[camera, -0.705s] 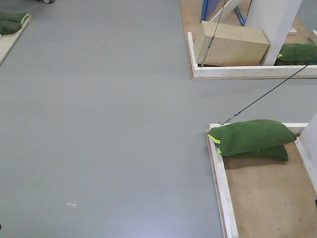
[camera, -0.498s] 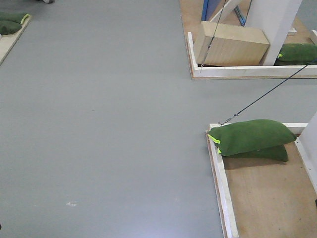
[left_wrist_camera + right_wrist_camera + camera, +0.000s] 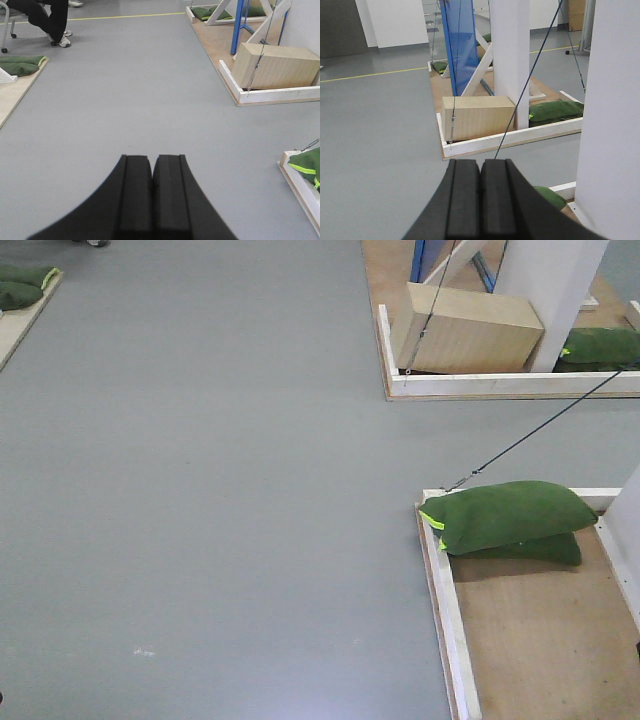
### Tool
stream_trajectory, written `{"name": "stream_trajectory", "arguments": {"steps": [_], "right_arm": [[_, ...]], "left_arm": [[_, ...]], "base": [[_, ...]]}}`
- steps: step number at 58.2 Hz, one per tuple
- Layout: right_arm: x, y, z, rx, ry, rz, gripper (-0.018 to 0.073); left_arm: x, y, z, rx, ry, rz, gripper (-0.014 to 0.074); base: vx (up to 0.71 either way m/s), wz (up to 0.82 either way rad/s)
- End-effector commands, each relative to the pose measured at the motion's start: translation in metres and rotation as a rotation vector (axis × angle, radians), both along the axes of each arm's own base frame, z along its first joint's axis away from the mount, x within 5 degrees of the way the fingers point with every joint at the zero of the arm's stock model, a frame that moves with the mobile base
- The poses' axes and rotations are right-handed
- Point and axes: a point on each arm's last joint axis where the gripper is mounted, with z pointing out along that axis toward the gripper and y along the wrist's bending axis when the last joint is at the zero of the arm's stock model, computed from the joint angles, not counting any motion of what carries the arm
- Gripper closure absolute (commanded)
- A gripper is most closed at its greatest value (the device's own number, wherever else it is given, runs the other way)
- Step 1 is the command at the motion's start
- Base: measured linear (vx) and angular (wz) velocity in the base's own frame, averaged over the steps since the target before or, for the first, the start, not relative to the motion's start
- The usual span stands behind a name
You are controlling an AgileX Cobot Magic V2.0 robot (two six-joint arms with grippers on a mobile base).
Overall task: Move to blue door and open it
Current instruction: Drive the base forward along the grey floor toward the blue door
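The blue door (image 3: 460, 45) stands upright on the far wooden platform, a glossy blue panel seen nearly edge-on, behind a wooden box (image 3: 479, 116). No handle shows from here. In the front view only a sliver of the blue door (image 3: 418, 258) shows at the top edge. My left gripper (image 3: 152, 159) is shut and holds nothing, hovering over the grey floor. My right gripper (image 3: 480, 164) is also shut and holds nothing, pointing toward the box and the door beyond it, well short of both.
A white pillar (image 3: 510, 60) with diagonal braces stands beside the door. Green sandbags (image 3: 505, 515) lie on a white-edged platform (image 3: 445, 590) near right. Thin cables (image 3: 530, 435) run across. More sandbags (image 3: 22, 285) lie far left. A seated person (image 3: 42, 17) is far left.
The view has barely shifted. About as much of the door's blue shows at the top edge of the front view as before. Both grippers cannot be compared.
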Motion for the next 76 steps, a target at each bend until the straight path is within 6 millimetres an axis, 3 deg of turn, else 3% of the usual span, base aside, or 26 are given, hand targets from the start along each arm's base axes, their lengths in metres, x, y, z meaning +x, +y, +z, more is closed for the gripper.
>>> {"name": "stream_trajectory", "arguments": {"steps": [1, 28, 44, 76], "right_arm": [[-0.0008, 0.0000, 0.0079, -0.028, -0.099, -0.001, 0.0551], [-0.0005, 0.0003, 0.0082, -0.028, -0.102, 0.005, 0.0551], [0.0005, 0.0072, 0.0080, -0.021, -0.101, 0.130, 0.0551], [0.0000, 0.0034, 0.0080, -0.025, -0.100, 0.062, 0.0551]], "left_arm": [[-0.0014, -0.0004, 0.0180, -0.011, -0.130, -0.003, 0.0524], [-0.0014, -0.0006, 0.0179, -0.012, -0.129, -0.006, 0.0524], [-0.0014, -0.0006, 0.0179, -0.012, -0.129, -0.006, 0.0524], [-0.0014, -0.0018, 0.0179, -0.013, -0.128, -0.031, 0.0524]], "base": [[0.00, 0.00], [0.03, 0.02], [0.11, 0.00], [0.14, 0.10]]}}
